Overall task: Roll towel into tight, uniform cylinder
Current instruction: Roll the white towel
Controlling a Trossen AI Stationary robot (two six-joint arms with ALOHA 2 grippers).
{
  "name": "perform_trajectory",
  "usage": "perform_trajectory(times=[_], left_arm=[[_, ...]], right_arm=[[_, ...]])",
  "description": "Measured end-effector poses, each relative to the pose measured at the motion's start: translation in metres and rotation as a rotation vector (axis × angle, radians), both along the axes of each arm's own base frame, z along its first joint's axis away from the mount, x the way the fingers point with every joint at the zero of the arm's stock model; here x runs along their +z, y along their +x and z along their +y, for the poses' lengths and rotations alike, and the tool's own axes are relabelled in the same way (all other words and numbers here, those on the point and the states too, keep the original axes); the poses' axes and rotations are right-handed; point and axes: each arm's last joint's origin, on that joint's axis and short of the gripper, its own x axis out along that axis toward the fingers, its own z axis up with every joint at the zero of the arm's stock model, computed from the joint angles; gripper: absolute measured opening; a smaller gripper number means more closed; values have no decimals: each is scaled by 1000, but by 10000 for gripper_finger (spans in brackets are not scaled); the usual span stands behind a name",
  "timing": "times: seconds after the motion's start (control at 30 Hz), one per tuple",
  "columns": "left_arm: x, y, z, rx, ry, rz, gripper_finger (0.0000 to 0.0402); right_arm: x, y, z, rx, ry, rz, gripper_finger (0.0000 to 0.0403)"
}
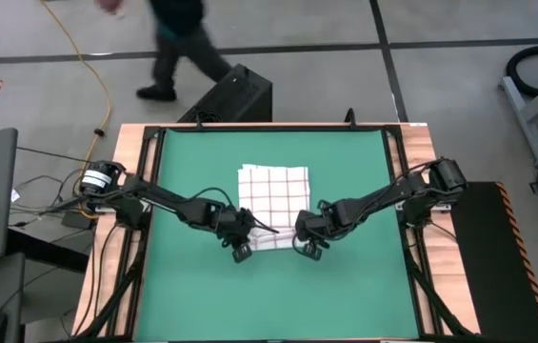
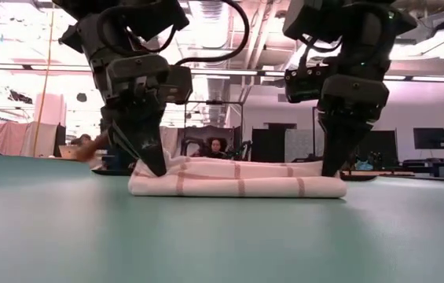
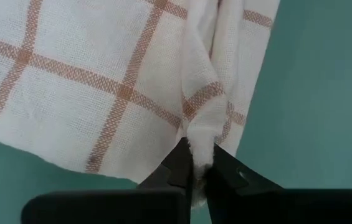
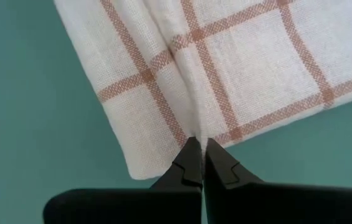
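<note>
One towel [image 1: 273, 205], two grippers and one green mat [image 1: 192, 295] are on the table; the towel lies near the mat's middle, its near edge folded over between the two grippers. The left gripper [image 3: 195, 177] pinches a bunched fold at the near-left corner, and the right gripper [image 4: 199, 155], fingers pressed together, meets the near-right edge, though a hold on cloth cannot be confirmed. Beyond the table, one person [image 1: 181, 43] walks the floor.

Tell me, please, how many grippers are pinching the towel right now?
2. The left gripper pinches a raised fold at the towel's near-left corner; the right gripper is shut on its near-right edge. Nothing else touches it.
</note>
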Motion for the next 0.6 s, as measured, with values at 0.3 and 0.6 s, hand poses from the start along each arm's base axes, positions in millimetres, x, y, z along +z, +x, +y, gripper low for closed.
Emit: perform_trajectory(times=[0.3,0.6], left_arm=[[2,1,0,-128,12,-4,45],[29,-12,3,-131,36,90,127]], right_arm=[[-18,8,-2,14,14,34,8],[-30,12,7,59,-3,60,8]])
